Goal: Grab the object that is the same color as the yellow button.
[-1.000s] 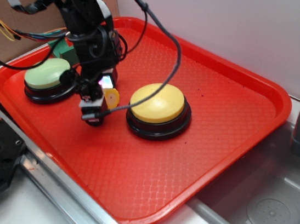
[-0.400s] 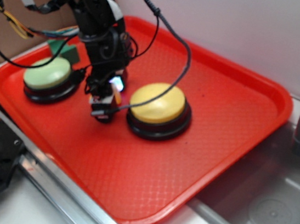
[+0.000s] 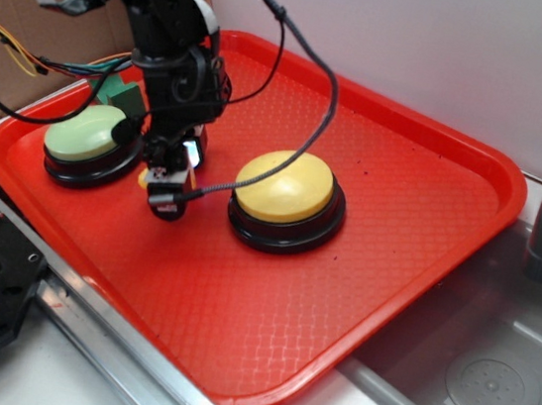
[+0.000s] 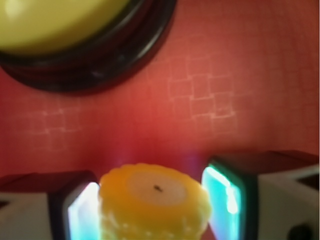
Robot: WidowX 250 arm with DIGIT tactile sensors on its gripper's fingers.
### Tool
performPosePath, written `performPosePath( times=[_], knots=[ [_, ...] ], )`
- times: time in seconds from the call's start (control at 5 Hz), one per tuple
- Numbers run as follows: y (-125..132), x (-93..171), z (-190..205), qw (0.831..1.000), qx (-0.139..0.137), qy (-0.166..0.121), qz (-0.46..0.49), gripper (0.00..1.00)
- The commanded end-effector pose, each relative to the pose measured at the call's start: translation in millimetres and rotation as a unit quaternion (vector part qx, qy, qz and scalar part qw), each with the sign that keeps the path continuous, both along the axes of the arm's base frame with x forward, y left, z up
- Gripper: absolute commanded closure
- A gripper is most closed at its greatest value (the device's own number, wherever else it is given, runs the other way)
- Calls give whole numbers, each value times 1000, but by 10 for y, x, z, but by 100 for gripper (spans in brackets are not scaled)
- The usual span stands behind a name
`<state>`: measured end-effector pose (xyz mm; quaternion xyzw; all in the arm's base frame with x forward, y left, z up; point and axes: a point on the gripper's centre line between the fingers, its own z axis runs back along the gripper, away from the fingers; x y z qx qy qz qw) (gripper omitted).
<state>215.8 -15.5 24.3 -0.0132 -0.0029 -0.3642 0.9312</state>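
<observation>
Two pincer (image 4: 150, 200) fingers flank the corn piece (image 4: 152, 202), apparently touching but grip unconfirmed; close squarely on its sides, yellow button (image 4: 75, 30) at 11 o'clock.

The tray (image 3: 416, 242) looked like red plastic, its floor embossed with a fine woven grid that caught a dull sheen, its raised rim smooth. The yellow button (image 3: 284, 185) had a smooth, satiny plastic dome on a glossy black base; the green button (image 3: 85, 132) showed the same soft finish in a paler tone. The corn piece (image 4: 154, 204) seemed waxy plastic, bumpy with moulded kernels around the side, its pale cut end flat and matt. The gripper (image 4: 155, 200) had hard plastic fingers (image 4: 270, 195), their inner faces glossy. The sink (image 3: 487, 381) was smooth plastic, dull grey. Brown cardboard (image 3: 34, 27) behind looked matt and papery.
</observation>
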Motion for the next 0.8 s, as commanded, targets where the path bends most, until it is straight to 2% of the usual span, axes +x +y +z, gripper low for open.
performPosePath(
  times=[0.0, 0.2, 0.4, 0.6],
  knots=[
    [42, 128, 1023, 971, 10, -6, 237, 100],
    [125, 111, 1424, 934, -13, 1, 357, 100],
    [172, 85, 1785, 907, -30, -31, 418, 100],
    [182, 109, 1860, 896, -28, -39, 440, 100]
  ],
)
